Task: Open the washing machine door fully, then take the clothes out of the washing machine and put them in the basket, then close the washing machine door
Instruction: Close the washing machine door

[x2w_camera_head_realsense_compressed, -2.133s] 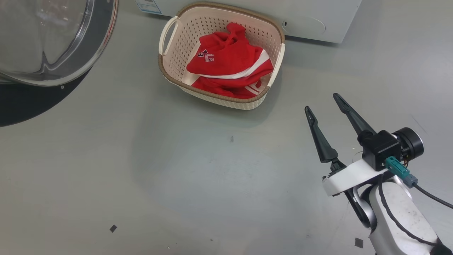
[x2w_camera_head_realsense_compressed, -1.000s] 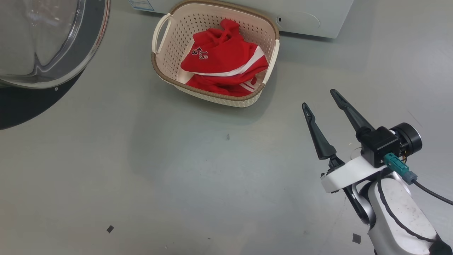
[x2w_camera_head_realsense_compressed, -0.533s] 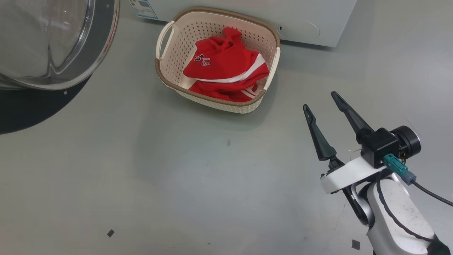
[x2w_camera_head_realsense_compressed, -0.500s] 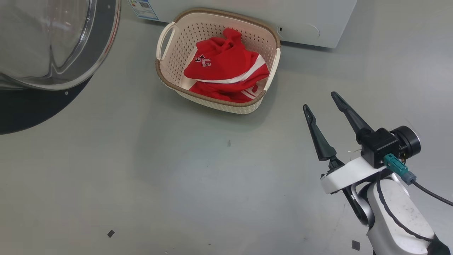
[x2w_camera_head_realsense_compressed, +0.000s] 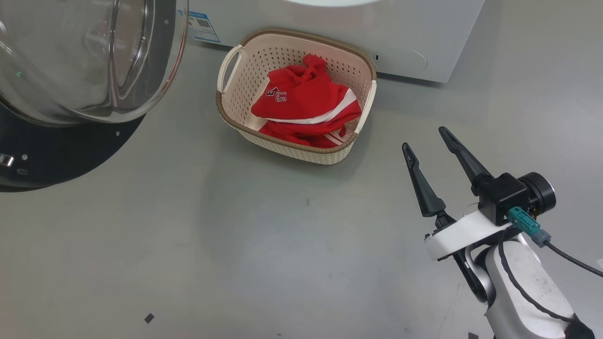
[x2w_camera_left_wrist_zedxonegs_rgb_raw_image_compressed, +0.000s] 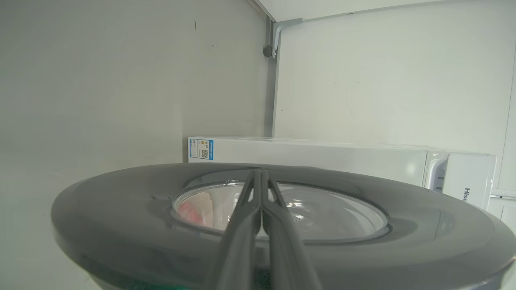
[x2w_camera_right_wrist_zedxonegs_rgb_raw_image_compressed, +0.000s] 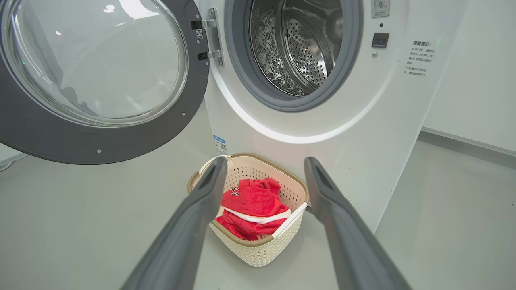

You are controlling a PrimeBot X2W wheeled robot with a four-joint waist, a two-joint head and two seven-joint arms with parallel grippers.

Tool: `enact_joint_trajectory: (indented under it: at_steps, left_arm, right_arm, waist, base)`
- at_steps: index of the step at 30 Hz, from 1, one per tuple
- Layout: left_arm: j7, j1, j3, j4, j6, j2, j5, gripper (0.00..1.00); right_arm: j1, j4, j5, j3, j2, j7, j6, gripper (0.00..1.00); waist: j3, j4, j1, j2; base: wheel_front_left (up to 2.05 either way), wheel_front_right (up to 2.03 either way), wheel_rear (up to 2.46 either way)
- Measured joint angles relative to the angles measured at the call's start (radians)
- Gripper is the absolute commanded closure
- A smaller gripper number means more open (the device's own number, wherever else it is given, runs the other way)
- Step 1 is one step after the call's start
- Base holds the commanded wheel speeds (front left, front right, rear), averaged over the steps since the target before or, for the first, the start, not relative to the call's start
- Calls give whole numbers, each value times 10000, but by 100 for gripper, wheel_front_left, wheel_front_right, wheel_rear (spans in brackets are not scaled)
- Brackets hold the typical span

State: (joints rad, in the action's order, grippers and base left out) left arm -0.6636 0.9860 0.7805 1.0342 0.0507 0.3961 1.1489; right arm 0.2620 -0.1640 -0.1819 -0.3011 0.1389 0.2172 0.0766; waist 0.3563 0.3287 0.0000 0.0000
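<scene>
At the round glossy black-rimmed washing machine door (x2w_camera_left_wrist_zedxonegs_rgb_raw_image_compressed: pixel 121 209), your left jaws are shut, your right jaws wide and empty. That shut pair may skid off its gloss, leaving it unlatched.

The clothes (x2w_camera_head_realsense_compressed: pixel 306 101) are red with white stripes (one bears white lettering). The basket (x2w_camera_head_realsense_compressed: pixel 301 151) is cream, perforated, brown-rimmed. The washing machine (x2w_camera_right_wrist_zedxonegs_rgb_raw_image_compressed: pixel 363 133) is white, the washing machine door (x2w_camera_right_wrist_zedxonegs_rgb_raw_image_compressed: pixel 40 139) black-rimmed.
</scene>
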Motion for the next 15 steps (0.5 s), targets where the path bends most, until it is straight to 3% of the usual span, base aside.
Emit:
enact_joint_trajectory:
  at_steps: [3, 15]
  left_arm:
    - [-240, -67, -23, 92, -65, -86, 42, 100]
    - [-1787, -522, -357, 144, -1041, -769, 295, 100]
  right_arm:
    - [-39, -69, -25, -4, -33, 12, 0, 0]
    - [-266, -234, -100, -17, -104, 98, -2, 0]
  waist:
    - [-114, 23, 0, 0]
    - [-575, 191, 0, 0]
  base:
    - [0, 0, 0]
    - [0, 0, 0]
